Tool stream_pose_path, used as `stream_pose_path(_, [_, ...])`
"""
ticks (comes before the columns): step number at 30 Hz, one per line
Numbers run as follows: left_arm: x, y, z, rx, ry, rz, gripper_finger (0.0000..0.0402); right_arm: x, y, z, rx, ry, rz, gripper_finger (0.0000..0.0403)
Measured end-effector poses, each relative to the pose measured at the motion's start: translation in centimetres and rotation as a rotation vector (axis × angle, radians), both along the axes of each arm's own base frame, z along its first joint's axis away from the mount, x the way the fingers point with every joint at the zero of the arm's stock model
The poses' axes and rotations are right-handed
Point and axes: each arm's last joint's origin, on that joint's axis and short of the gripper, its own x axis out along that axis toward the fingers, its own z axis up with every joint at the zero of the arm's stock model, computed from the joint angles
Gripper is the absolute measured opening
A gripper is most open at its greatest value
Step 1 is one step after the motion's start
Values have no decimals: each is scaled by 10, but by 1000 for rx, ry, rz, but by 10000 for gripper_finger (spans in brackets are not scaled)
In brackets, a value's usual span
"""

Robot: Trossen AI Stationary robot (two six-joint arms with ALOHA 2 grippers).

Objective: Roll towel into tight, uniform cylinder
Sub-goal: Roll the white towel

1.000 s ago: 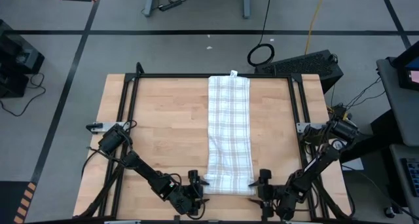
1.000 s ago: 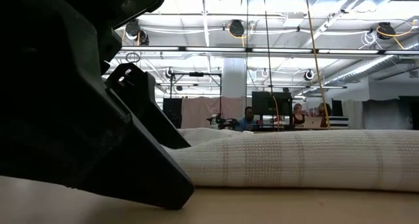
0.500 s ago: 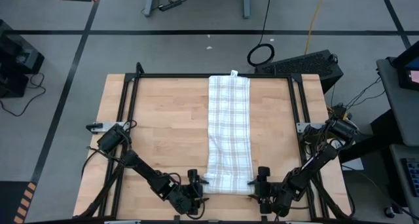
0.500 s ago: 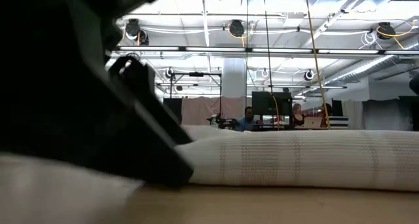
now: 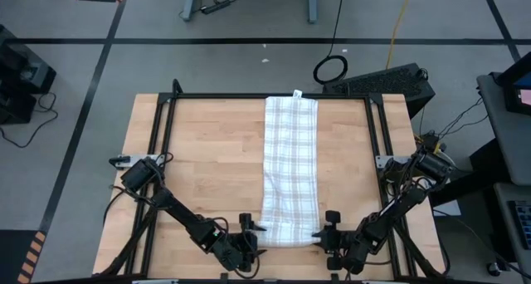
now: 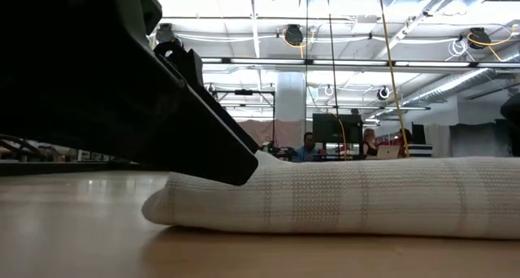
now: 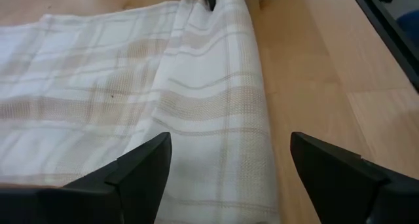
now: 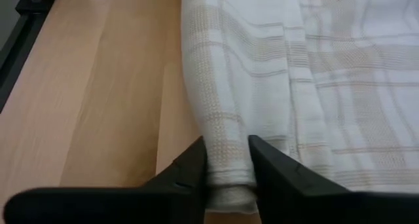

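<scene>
— Where are the two arms?

— Both reach low along the counter's near edge, elbows bent outward, wrists turned in toward each other.

— The left pincer?

— Its fingers stand wide apart, straddling the towel at its near left corner without gripping.

— And the right pincer?

— At the near right corner, its fingers are drawn close, pinching the towel's folded edge between them.

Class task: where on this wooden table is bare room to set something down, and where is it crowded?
Free: bare wood on either side of the long white checked cloth towel, out to the black frame rails. Crowded: the near edge, with the left claw and right claw at the towel's corners.
</scene>
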Motion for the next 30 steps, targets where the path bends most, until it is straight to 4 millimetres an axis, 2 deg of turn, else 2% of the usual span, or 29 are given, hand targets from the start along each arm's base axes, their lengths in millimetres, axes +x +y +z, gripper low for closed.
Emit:
stream_pose_path(12, [2,2,2,52,5,-35,317,0,0,0,-6,3,9,72])
stream_pose_path(20, [-2,-1,-1,-5,66,-81,317,0,0,-1,-4,3,6,64])
stream_pose_path(22, [-2,0,-7,-34,102,-70,313,0,0,-1,-5,4,7,62])
stream_pose_path(25, [0,5,-12,-68,136,-50,291,0,0,-1,-6,4,9,61])
stream_pose_path(30, [5,11,-13,-87,147,-37,229,0,0,-1,-7,5,10,60])
